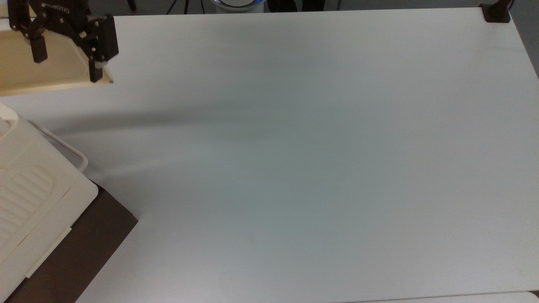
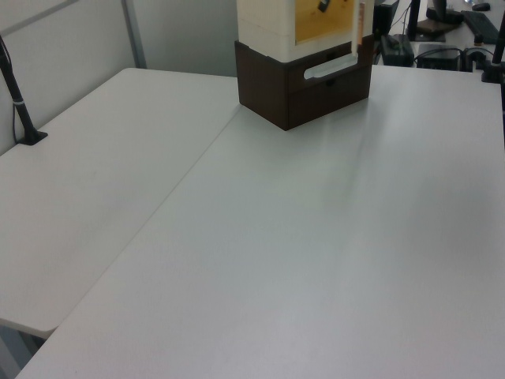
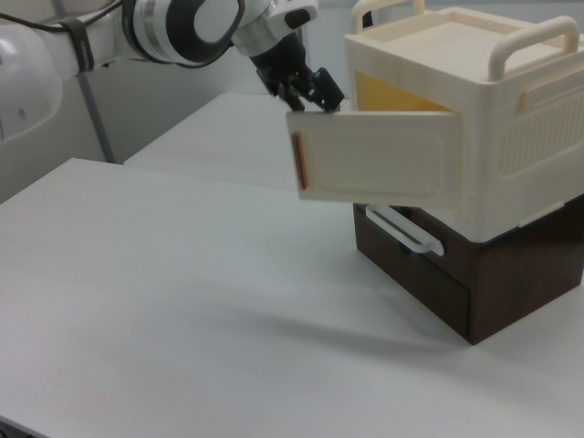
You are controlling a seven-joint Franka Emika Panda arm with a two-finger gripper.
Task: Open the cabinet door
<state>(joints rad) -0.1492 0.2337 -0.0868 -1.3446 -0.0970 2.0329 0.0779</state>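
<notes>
1. The door (image 3: 374, 153) is a thin, flat plastic panel, likely light and stiff; it swings on a hinge at the cabinet (image 3: 474, 119) front and stands partly open, its orange-striped free edge out over the table (image 1: 294, 147).
2. Smooth plastic probably slips, so the free edge by the stripe looks like the best hold, farthest from the hinge.
3. The gripper (image 1: 65, 59) hangs at that free edge near the table's far left corner in the top view, fingers (image 1: 96, 72) spread apart, gripping nothing.
4. The cabinet sits on a brown drawer box at the lower left in the top view, a white loop handle (image 3: 401, 228) below the door.
</notes>
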